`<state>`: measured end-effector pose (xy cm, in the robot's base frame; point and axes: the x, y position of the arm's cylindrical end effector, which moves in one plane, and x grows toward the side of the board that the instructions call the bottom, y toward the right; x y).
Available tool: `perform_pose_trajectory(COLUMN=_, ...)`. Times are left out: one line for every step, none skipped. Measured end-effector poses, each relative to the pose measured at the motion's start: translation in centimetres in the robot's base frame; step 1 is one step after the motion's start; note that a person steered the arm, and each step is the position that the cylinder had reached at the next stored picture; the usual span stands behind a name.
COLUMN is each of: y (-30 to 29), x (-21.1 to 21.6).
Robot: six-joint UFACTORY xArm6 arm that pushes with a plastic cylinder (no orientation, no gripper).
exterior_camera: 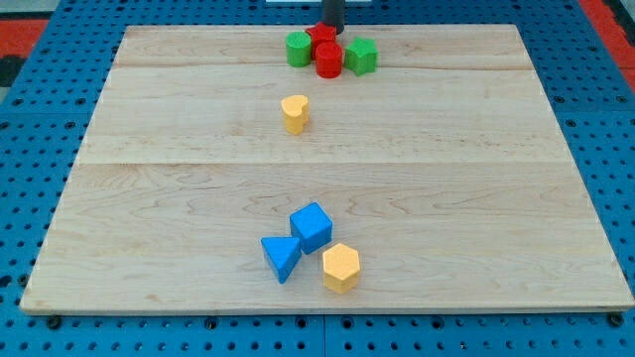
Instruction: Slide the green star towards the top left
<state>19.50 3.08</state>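
**Tip moving behind the top cluster, green star not yet moved left**

Lowest in the frame, on the wooden tabletop (149, 248), sit three blocks close together: a yellow hexagon (340, 267), a blue triangle (282, 257) just to its left, and a blue cube (312, 226) just above them. Higher, near the centre, a yellow heart-like block (295, 113) stands alone, well apart from the rest.

At the upper middle of the frame is a tight cluster: a green round block (299, 49) on the left, a red cylinder (329, 59) in the middle with another red block (322, 36) just behind it, and on the right a green block (361, 56) whose outline I take for the green star, though the shape is hard to make out.

My tip (330, 30) comes down at the top edge, just behind the red blocks. There is no gripper, so nothing is spread, pressed or pinched; whether the tip touches a block I cannot tell.

The approach seems to be in hand. The next move probably calls for getting to the star's lower right side, then pushing up-left past the reds.
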Motion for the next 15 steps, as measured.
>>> perform_pose_trajectory(y=5.3, x=0.4)
perform_pose_trajectory(y=5.4, x=1.1)
perform_pose_trajectory(y=5.3, x=2.0)
perform_pose_trajectory(y=3.9, x=4.7)
perform_pose_trajectory(y=2.1, x=7.1)
perform_pose_trajectory(y=0.4, x=9.2)
perform_pose_trajectory(y=2.6, x=9.3)
perform_pose_trajectory(y=6.4, x=10.8)
perform_pose_trajectory(y=2.5, x=11.0)
perform_pose_trajectory(y=-2.5, x=11.3)
perform_pose_trajectory(y=-1.0, x=13.0)
perform_pose_trajectory(y=-2.4, x=13.8)
perform_pose_trajectory(y=-9.0, x=13.4)
perform_pose_trajectory(y=-16.1, x=12.7)
perform_pose_trajectory(y=-20.2, x=10.2)
